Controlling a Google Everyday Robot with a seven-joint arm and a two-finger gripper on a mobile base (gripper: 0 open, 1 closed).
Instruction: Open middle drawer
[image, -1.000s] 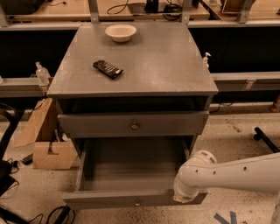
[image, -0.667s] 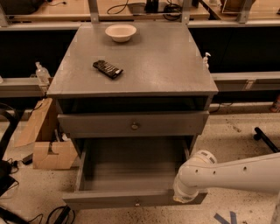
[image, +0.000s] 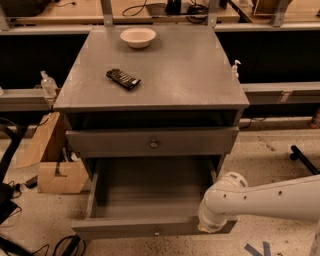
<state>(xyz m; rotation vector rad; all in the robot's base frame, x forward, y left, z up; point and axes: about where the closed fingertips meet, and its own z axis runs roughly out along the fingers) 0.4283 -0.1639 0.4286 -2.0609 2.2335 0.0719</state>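
The middle drawer (image: 150, 200) is pulled well out of the grey cabinet and shows an empty grey interior. Its flat front (image: 125, 228) faces me, with a small round knob (image: 156, 232) at centre. My white arm (image: 270, 197) reaches in from the right. My gripper (image: 212, 226) is at the arm's end, over the right end of the drawer front, mostly hidden by the round wrist joint (image: 222, 200). It is well to the right of the knob.
A shut grey drawer (image: 152, 142) with a knob sits above the open one. A white bowl (image: 138, 36) and a dark snack packet (image: 123, 79) lie on the cabinet top (image: 190, 70). Cardboard boxes (image: 52, 160) stand on the floor at left.
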